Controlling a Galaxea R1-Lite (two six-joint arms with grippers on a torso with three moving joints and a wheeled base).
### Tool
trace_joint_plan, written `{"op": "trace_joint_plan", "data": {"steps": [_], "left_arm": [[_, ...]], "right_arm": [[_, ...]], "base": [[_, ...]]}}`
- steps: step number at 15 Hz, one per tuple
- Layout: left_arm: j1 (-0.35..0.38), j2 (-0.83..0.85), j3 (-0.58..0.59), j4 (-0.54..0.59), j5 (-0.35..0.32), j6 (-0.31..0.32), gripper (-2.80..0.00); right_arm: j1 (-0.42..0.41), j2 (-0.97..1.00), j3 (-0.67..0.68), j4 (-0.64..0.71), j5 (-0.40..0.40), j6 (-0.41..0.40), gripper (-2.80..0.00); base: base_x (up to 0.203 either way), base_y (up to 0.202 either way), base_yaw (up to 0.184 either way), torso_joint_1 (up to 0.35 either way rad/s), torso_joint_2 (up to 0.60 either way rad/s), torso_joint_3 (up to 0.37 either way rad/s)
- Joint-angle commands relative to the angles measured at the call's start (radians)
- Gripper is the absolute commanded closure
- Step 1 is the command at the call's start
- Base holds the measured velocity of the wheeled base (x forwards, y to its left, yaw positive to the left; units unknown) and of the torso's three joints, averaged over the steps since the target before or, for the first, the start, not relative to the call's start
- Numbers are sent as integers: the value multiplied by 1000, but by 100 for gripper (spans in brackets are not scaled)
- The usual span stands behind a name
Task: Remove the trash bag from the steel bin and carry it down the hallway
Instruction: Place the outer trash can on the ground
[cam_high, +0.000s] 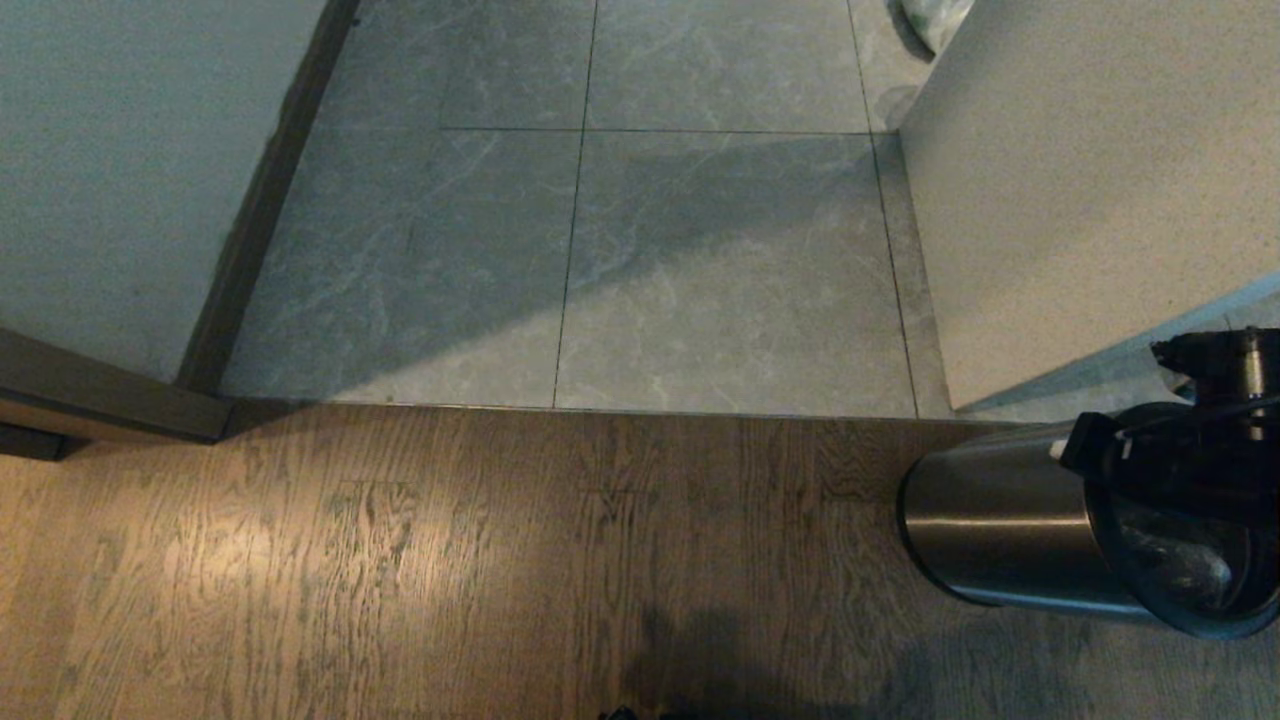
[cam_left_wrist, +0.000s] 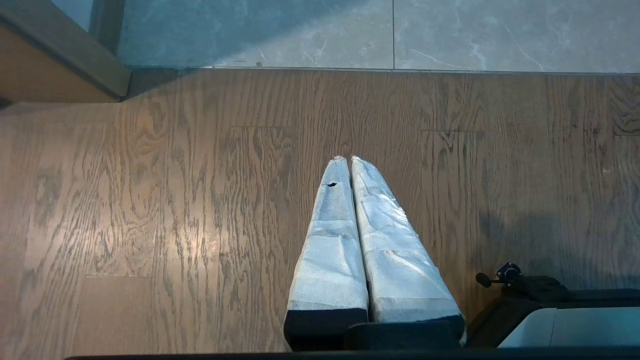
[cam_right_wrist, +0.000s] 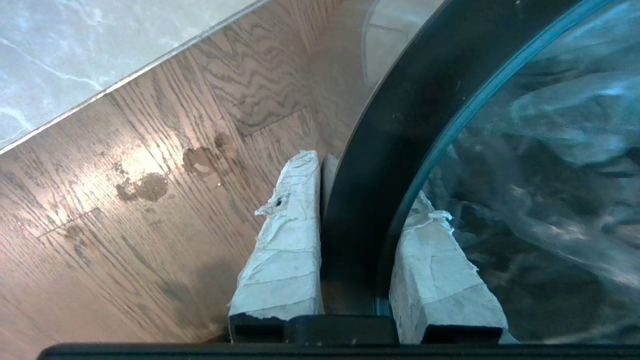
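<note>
Steel bin on the wood floor; my right fingers pinch its black rim, one inside against the trash bag. Lifting now risks tipping the bin, not freeing the bag.

The right end effector is clamped astride the black rim of the steel bin, one taped finger outside, one inside. The left end effector hangs pointing down, fingers pressed together.
</note>
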Motion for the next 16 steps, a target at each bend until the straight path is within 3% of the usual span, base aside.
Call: {"op": "trace_joint_plan", "data": {"steps": [1, 10, 16], "left_arm": [[0, 0, 0, 0, 0, -1, 0], [0, 0, 0, 1, 0, -1, 0], [0, 0, 0, 0, 0, -1, 0]], "right_arm": [[-2, -65, 6, -4, -3, -32, 0], [-1, -356, 77, 21, -2, -194, 0], [4, -592, -18, 143, 9, -348, 0]], "base": [[0, 0, 0, 0, 0, 0], [0, 0, 0, 0, 0, 0], [0, 0, 0, 0, 0, 0]]}}
